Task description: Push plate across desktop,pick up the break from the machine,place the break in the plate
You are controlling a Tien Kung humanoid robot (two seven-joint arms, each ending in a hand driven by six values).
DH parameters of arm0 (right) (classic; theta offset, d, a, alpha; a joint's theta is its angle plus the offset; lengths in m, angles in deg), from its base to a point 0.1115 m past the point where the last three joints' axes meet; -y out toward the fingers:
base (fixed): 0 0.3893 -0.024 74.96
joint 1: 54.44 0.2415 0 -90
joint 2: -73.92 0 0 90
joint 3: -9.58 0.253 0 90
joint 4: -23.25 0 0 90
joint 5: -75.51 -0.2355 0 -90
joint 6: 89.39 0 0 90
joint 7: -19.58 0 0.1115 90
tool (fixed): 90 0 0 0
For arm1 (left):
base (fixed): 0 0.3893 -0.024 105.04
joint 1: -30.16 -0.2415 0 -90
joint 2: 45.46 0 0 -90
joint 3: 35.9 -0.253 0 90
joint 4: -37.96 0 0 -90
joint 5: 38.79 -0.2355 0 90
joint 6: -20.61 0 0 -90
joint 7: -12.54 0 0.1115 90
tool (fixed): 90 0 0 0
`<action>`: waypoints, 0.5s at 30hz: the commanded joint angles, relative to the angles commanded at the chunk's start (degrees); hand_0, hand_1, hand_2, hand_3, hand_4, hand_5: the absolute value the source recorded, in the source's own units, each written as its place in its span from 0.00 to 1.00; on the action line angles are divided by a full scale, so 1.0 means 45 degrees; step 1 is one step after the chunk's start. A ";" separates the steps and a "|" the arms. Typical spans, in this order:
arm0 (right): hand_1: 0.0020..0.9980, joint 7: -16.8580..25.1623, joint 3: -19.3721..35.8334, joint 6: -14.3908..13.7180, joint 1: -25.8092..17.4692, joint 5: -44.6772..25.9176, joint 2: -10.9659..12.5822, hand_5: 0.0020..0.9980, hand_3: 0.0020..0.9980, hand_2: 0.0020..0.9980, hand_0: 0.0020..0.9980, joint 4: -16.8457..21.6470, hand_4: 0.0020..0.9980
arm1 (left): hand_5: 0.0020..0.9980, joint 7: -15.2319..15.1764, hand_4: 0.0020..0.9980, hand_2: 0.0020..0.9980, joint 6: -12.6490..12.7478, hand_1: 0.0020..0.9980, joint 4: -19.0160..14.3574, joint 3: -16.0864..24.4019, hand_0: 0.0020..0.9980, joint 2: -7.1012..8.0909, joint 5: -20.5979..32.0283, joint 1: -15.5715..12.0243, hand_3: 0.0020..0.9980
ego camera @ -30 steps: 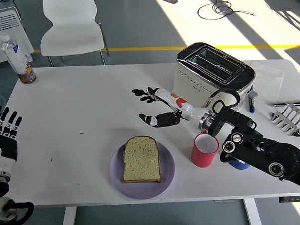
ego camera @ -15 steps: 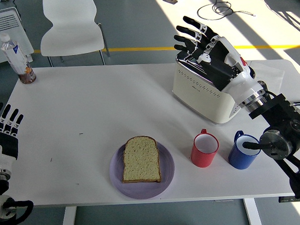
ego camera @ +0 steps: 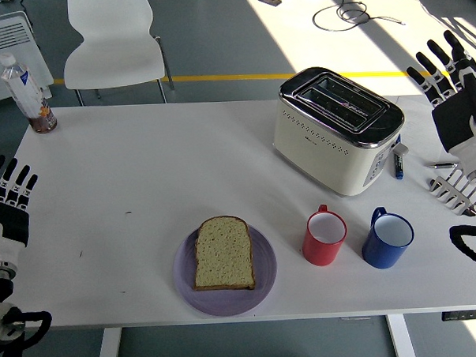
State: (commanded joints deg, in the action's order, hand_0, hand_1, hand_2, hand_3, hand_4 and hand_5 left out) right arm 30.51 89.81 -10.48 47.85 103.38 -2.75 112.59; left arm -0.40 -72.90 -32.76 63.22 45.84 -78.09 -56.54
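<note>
A slice of bread (ego camera: 223, 253) lies flat on the purple plate (ego camera: 263, 284) near the table's front edge. The cream toaster (ego camera: 337, 131) stands at the back right with its slots showing no bread. My right hand (ego camera: 455, 86) is raised at the right edge, right of the toaster, fingers spread and holding nothing. My left hand (ego camera: 8, 204) is held above the table at the left edge, fingers straight and holding nothing.
A red mug (ego camera: 325, 238) and a blue mug (ego camera: 387, 238) stand right of the plate. A metal rack (ego camera: 453, 187), a pen and a small blue item lie beside the toaster. A bottle (ego camera: 20, 84) with some brown drink stands at the back left. A white chair is behind the table.
My right arm has swung from above the table near the plate, up over the toaster, and out to the right edge. The bread and plate have not moved.
</note>
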 joint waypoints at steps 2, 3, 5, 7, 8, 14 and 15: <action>0.79 0.0032 0.0335 0.0034 -0.0336 -0.0092 -0.0118 0.58 0.83 0.82 0.81 -0.0046 0.50 | 1.00 -0.0018 0.47 0.87 0.0003 0.82 -0.0037 0.0015 0.82 0.0001 0.0042 0.0029 0.81; 0.79 0.0046 0.0536 0.0084 -0.0543 -0.0139 -0.0199 0.58 0.83 0.82 0.81 -0.0082 0.50 | 1.00 -0.0029 0.47 0.87 -0.0001 0.82 -0.0063 0.0004 0.82 0.0000 0.0089 0.0023 0.81; 0.79 0.0100 0.0789 0.0123 -0.0824 -0.0153 -0.0342 0.58 0.83 0.82 0.81 -0.0178 0.50 | 1.00 -0.0041 0.47 0.87 0.0002 0.82 -0.0087 -0.0014 0.82 0.0007 0.0129 0.0000 0.81; 0.81 0.0106 0.0904 0.0185 -0.0971 -0.0191 -0.0448 0.80 0.84 0.84 0.84 -0.0279 0.48 | 1.00 -0.0070 0.47 0.87 0.0010 0.82 -0.0086 0.0016 0.82 -0.0003 0.0176 0.0009 0.81; 0.81 0.0113 0.0945 0.0234 -0.1044 -0.0245 -0.0507 0.80 0.84 0.84 0.84 -0.0345 0.48 | 1.00 -0.0089 0.47 0.87 0.0012 0.82 -0.0087 0.0017 0.82 -0.0011 0.0203 0.0024 0.81; 0.82 -0.0042 0.1148 0.0427 -0.1059 -0.0146 -0.0563 0.86 0.84 0.85 0.85 -0.0703 0.49 | 1.00 -0.0106 0.48 0.87 0.0012 0.82 -0.0095 -0.0005 0.82 -0.0015 0.0201 0.0156 0.81; 0.82 -0.0157 0.1218 0.0487 -0.1048 -0.0077 -0.0575 0.86 0.84 0.85 0.85 -0.0792 0.49 | 1.00 -0.0102 0.48 0.87 0.0012 0.82 -0.0093 0.0015 0.82 -0.0017 0.0188 0.0176 0.81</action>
State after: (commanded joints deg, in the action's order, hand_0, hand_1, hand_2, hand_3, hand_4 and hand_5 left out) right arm 29.81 95.30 -8.29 43.13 103.04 -5.34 109.02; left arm -0.86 -72.85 -33.18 63.29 45.76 -77.25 -55.74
